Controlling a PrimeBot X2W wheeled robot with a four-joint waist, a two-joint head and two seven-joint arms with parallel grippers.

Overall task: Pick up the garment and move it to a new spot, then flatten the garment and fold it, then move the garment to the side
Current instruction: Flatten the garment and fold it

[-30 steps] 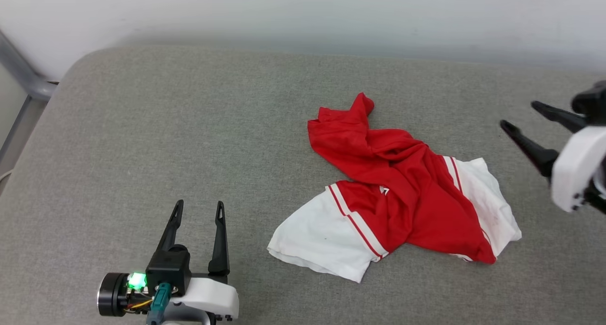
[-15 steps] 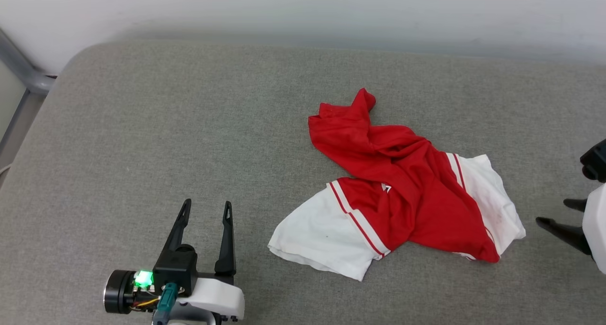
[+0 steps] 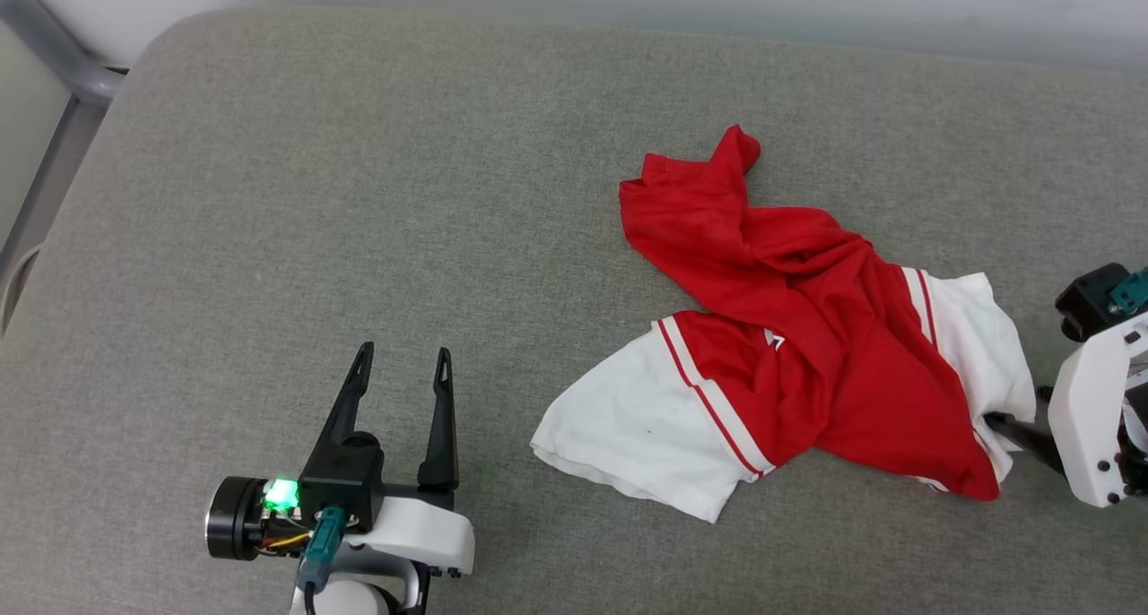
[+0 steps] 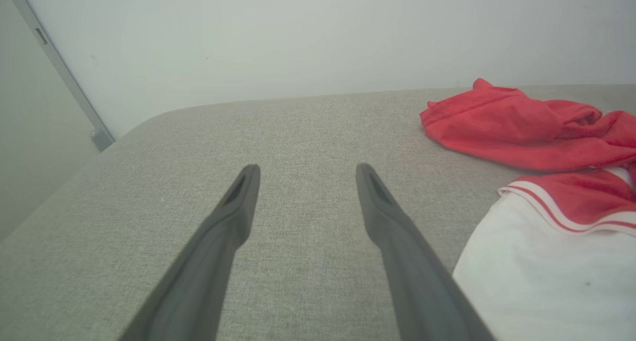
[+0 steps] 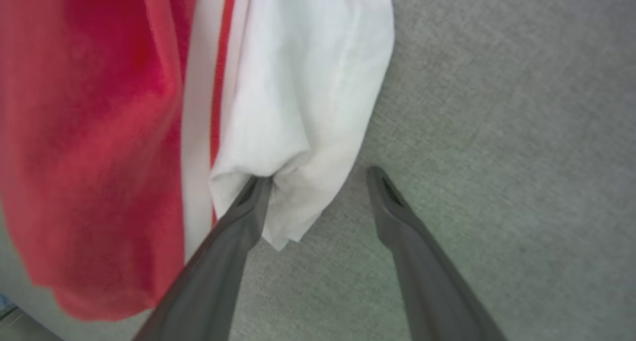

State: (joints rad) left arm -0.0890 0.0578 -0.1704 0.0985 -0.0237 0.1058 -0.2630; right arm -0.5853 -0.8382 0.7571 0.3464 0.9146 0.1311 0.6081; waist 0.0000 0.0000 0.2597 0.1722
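The garment (image 3: 807,328) lies crumpled on the grey cushion (image 3: 359,194), right of centre. Its red body is twisted and a white sleeve spreads out at each end. My left gripper (image 3: 403,359) rests open at the lower left, well clear of the near white sleeve (image 4: 536,276), with nothing between its fingers (image 4: 238,202). My right gripper (image 5: 318,178) is open at the garment's right white sleeve (image 5: 308,92). One fingertip (image 5: 256,187) presses into the sleeve's edge while the other rests on bare cushion. In the head view a dark finger (image 3: 1013,428) of the right gripper touches that sleeve.
A pale wall (image 4: 318,33) runs along the cushion's far edge. A grey metal frame (image 3: 54,50) stands past the cushion's rounded left corner. Bare cushion stretches to the left of the garment and in front of it.
My right gripper has come down from the upper right to the edge of the garment's right sleeve. The camera has shifted. The left gripper and the garment have stayed put.
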